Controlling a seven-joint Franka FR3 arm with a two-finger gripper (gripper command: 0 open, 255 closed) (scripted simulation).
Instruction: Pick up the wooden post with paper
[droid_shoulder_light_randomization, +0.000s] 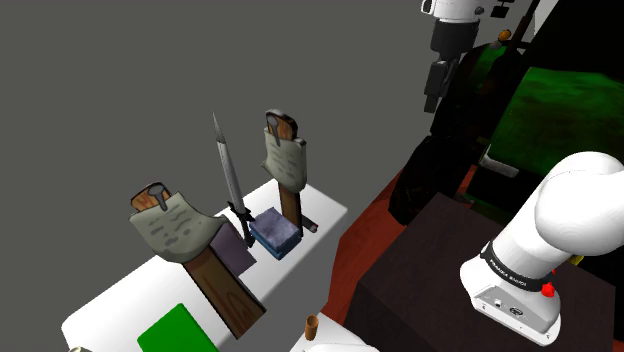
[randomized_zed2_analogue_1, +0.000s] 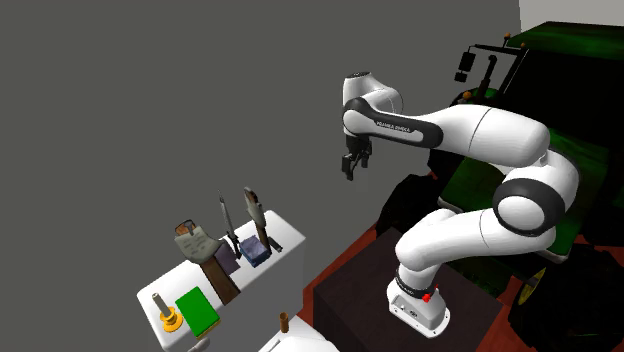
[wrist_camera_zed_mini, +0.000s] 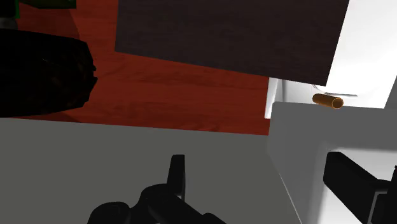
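Two wooden posts wrapped in greyish paper stand on the white table (droid_shoulder_light_randomization: 325, 208). The nearer post (droid_shoulder_light_randomization: 178, 228) leans hard toward the shoulder view's left; it also shows as the nearer post (randomized_zed2_analogue_1: 197, 244). The farther post (droid_shoulder_light_randomization: 285, 158) stands almost upright near the table's far end, seen too as the farther post (randomized_zed2_analogue_1: 254, 208). My gripper (randomized_zed2_analogue_1: 350, 172) hangs high in the air, well off the table's far end toward the stand, and is open with nothing in it. In the wrist view my gripper (wrist_camera_zed_mini: 261, 184) has its black fingers (wrist_camera_zed_mini: 177, 178) wide apart above a white surface.
Between the posts stand a grey sword (droid_shoulder_light_randomization: 229, 178), a blue box (droid_shoulder_light_randomization: 273, 232) and a purple box (droid_shoulder_light_randomization: 236, 250). A green book (droid_shoulder_light_randomization: 180, 330) lies at the table's near end, beside a yellow object (randomized_zed2_analogue_1: 172, 319). A small brown cylinder (wrist_camera_zed_mini: 327, 101) sits on a second white surface. A green tractor (randomized_zed2_analogue_1: 560, 110) stands behind the dark stand (droid_shoulder_light_randomization: 430, 280).
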